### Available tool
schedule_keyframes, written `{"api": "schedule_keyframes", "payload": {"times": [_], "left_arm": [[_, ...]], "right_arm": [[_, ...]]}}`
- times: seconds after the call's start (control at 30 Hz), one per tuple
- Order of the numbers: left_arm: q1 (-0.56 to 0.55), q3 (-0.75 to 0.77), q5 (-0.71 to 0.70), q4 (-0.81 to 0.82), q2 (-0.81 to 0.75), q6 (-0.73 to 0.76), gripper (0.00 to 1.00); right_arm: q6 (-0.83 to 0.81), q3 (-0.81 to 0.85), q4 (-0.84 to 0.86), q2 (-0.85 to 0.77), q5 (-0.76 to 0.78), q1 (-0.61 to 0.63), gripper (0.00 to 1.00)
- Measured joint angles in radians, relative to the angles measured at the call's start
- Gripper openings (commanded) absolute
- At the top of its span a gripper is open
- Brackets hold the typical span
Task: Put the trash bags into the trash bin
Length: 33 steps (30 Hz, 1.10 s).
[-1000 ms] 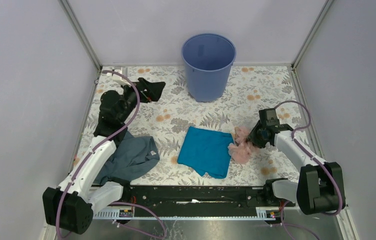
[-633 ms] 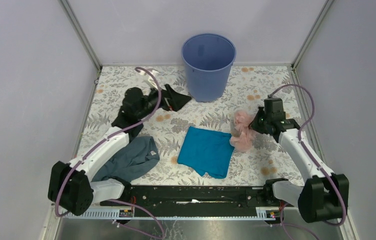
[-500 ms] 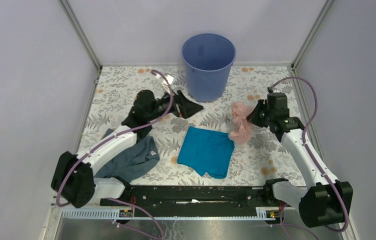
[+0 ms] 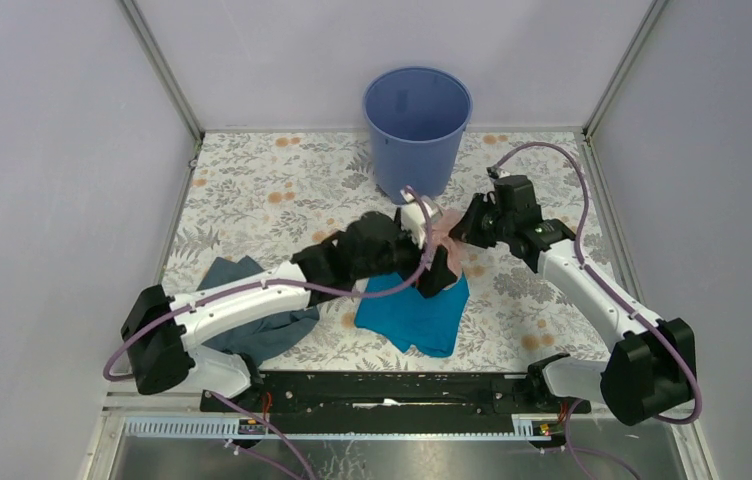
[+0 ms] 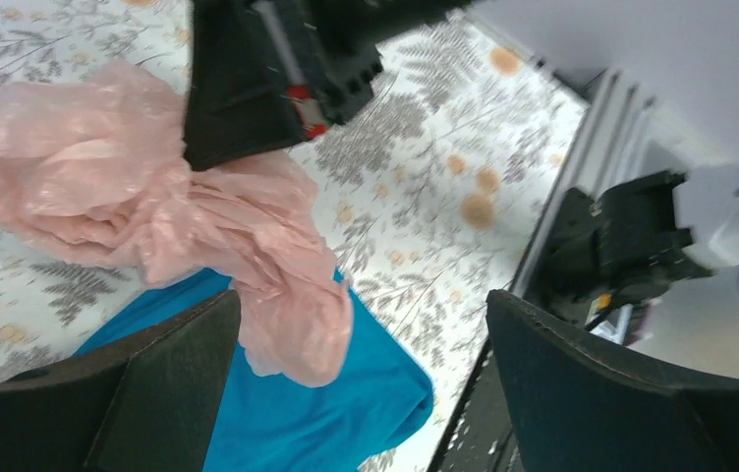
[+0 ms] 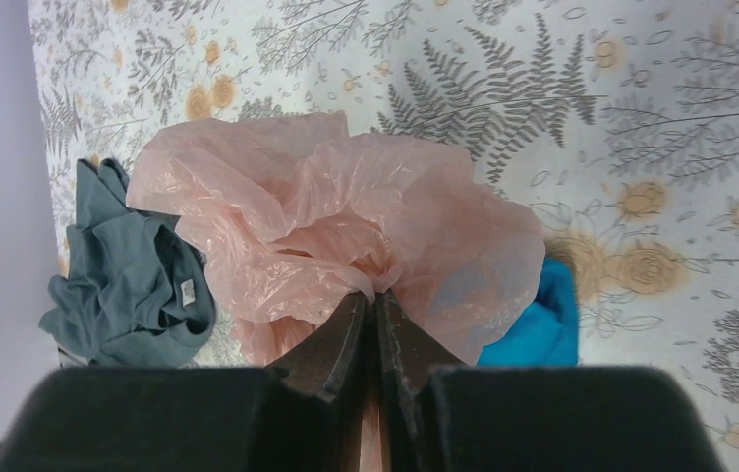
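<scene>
From above, the trash bin shows no bag inside, and the left gripper and right gripper meet just in front of it. The left wrist view shows the left gripper spread apart and empty, facing the pink trash bag. The right wrist view shows the right gripper clamped on that bag, so by my judgement the drop is not yet made.

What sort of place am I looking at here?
Probably a robot test booth, not a home: two arms bolted to a rail, bare walls in a metal frame, and a flowered table set with a blue bin, cloths and a pink bag.
</scene>
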Motion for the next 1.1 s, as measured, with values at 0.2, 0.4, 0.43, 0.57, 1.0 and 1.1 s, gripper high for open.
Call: {"api": "schedule_keyframes", "payload": {"times": [0.2,0.4,0.43,0.57,1.0,1.1], "left_arm": [[-0.161,0.076,-0.277,-0.154,0.059,0.15,0.98],[-0.18,0.095,-0.496,-0.269,0.13,0.195,0.47],[-0.18,0.095,-0.527,-0.282,0.131,0.199,0.39],[-0.175,0.103,-0.658,-0.303,0.126,0.215,0.26],[0.272,-0.034,-0.123,-0.002,-0.141,-0.035,0.0],[0.343,-0.038,0.042,0.061,-0.086,-0.124,0.0]], "right_arm": [[0.035,0.005,0.041,0.035,-0.01,0.042,0.12],[0.049,0.015,0.053,0.04,-0.008,0.055,0.12],[0.049,0.016,0.053,0.04,-0.008,0.057,0.12],[0.049,0.016,0.053,0.04,-0.006,0.063,0.12],[0.029,0.016,0.053,0.044,0.02,0.069,0.17],[0.022,0.016,0.052,0.044,0.026,0.07,0.41]]}}
